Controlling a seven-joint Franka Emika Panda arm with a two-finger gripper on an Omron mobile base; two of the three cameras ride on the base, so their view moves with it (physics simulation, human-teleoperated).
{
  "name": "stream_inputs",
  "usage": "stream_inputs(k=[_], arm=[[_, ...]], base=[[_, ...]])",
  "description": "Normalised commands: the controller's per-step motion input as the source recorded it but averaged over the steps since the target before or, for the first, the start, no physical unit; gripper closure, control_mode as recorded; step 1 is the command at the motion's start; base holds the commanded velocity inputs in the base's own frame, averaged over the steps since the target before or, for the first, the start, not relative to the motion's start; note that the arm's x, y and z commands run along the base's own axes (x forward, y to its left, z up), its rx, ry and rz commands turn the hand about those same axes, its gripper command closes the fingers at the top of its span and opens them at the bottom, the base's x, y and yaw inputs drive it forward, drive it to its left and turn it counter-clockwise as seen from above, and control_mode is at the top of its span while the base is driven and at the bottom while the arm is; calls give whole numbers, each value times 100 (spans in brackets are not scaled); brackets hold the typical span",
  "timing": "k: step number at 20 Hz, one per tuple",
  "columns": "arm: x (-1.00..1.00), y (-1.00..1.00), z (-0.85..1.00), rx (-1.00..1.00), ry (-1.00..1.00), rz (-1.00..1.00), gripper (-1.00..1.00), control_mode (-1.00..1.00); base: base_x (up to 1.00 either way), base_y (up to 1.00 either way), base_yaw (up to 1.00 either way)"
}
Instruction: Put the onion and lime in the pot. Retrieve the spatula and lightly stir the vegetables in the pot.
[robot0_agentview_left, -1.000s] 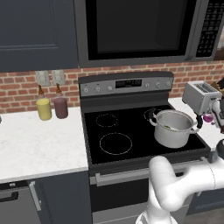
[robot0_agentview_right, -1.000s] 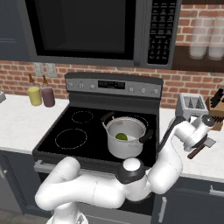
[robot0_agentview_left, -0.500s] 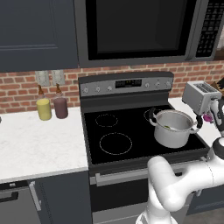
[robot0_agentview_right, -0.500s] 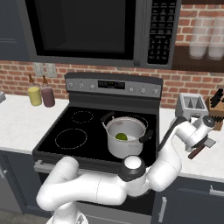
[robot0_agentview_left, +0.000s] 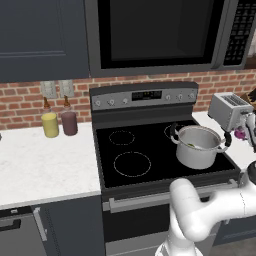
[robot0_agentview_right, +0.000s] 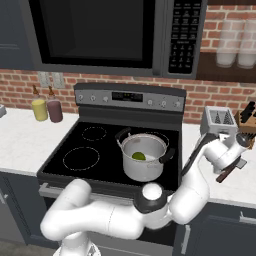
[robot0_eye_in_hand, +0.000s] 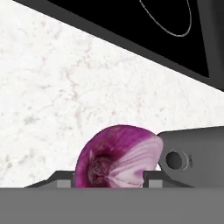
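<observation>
Gripper (robot0_eye_in_hand: 114, 179): clamped on the round purple-magenta onion (robot0_eye_in_hand: 116, 157), above the white speckled bench (robot0_eye_in_hand: 57, 92).
Lime (robot0_agentview_right: 139, 156): small green ball inside the shiny steel pot (robot0_agentview_right: 145, 159), seen from the right base view.
Left base view: onion (robot0_agentview_left: 240, 133) beside silver toaster (robot0_agentview_left: 229, 110).

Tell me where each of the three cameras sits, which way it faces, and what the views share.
Left base view: behind the arm to its left, facing the stove and pot; white arm at lower right.
Right base view: behind to its right, same stove; the arm reaches right toward the toaster.
Hand view: on the hand, looking down at the counter with the onion at the gripper.
Shared: both base views show the pot with the lime.
</observation>
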Motion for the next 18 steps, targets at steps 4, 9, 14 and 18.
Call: stream_inputs(k=[4, 9, 14, 18], arm=[[-99, 93, 44, -2, -22, 2, 100, -100], [-69, 100, 56, -7, -28, 1, 100, -100], [-59, 75, 97, 0, -6, 0, 100, -100], [-49, 49, 100, 0, 6, 1, 100, -100]], base=[[0, 0, 0], [0, 0, 0], [0, 0, 0], [0, 0, 0]])
